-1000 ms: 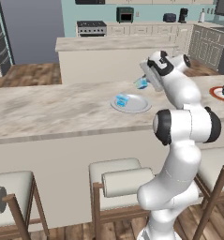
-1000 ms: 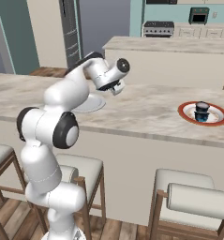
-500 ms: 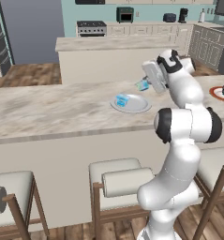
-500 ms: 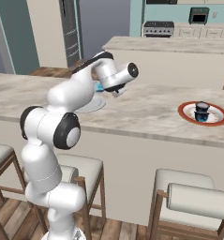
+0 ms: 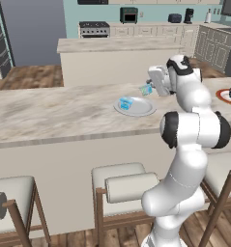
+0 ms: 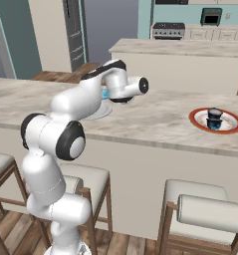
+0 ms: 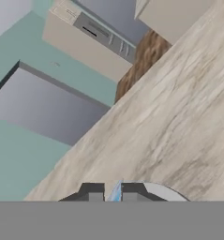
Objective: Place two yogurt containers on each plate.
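Note:
A pale grey plate [image 5: 141,110] lies on the near counter with a light blue yogurt container [image 5: 126,102] on its left part. My gripper [image 5: 148,89] hangs just above the plate's far right rim, shut on a second light blue yogurt container [image 5: 145,90]. The hand view shows that cup as a blue sliver [image 7: 115,192] between my fingertips [image 7: 91,191], with the plate's rim [image 7: 166,191] below. In the right base view my gripper [image 6: 107,93] is partly behind the arm. Far to the right, an orange-rimmed plate [image 6: 231,123] carries a dark yogurt container [image 6: 214,117].
The long marble counter [image 5: 54,113] runs across both base views, with padded stools [image 5: 124,181] along its near side. A second counter [image 5: 112,46] and a stove [image 5: 93,29] stand behind. My own arm [image 6: 80,102] hides part of the grey plate [image 6: 99,113].
The wrist has swung to the right and turned, while the held light blue cup has stayed over the far rim of the grey plate. Nothing on the plates has moved.

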Controlling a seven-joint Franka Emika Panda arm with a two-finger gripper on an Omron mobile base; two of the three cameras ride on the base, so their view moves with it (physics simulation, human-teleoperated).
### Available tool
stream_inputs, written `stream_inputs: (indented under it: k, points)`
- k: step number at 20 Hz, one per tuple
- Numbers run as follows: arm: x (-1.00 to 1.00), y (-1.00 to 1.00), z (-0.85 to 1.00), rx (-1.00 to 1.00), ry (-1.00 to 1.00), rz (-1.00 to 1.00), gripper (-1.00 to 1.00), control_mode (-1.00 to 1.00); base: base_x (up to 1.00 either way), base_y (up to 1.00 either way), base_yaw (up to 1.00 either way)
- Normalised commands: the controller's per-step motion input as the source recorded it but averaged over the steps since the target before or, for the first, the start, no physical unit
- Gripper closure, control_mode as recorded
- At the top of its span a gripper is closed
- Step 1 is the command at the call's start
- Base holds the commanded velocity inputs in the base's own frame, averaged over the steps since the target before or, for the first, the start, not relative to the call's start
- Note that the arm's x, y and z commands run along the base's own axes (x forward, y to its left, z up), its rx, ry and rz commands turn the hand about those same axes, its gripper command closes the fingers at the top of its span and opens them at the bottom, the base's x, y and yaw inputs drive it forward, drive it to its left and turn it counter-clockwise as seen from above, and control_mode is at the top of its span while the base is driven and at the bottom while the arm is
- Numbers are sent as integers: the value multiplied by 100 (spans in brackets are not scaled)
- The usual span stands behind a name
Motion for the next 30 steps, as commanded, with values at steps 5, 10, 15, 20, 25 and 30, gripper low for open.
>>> stream_inputs:
  k: [5, 10, 15, 20, 25, 30]
  points:
    - [-9, 11, -19, 0, -20, 2, 100, -100, 0, 0, 0]
    - [-11, 4, -10, 0, -9, 1, 100, -100, 0, 0, 0]
    - [0, 10, -2, 0, -2, 0, 100, -100, 0, 0, 0]
    - [1, 7, -12, 0, 1, 0, 100, -100, 0, 0, 0]
    - [11, 1, -18, 0, 3, 0, 100, -100, 0, 0, 0]
    - [0, 12, -28, 0, 0, 0, 100, -100, 0, 0, 0]
